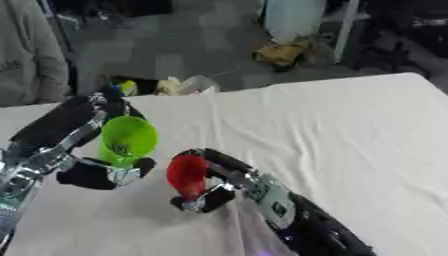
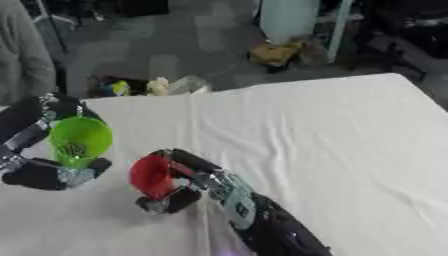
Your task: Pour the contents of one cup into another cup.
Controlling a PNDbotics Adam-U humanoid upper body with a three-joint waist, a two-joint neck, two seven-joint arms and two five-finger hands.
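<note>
Two cups are shown: one green cup (image 1: pixel 129 139) and one red cup (image 1: pixel 187 175). Two robot hands are seen, the left hand (image 1: pixel 98 172) and the right hand (image 1: pixel 213 192), one at each cup. One white-covered worktop (image 1: pixel 350 130) is counted beneath them.

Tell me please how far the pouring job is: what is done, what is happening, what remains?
Done: both cups are picked up. The left hand holds the green cup, and the right hand holds the red cup above the white table. In hand: the red cup is held roughly upright, mouth up, beside the green cup, not over it. I can see small metal pieces in the green cup. Left: bring the cups together and finish pouring.
</note>
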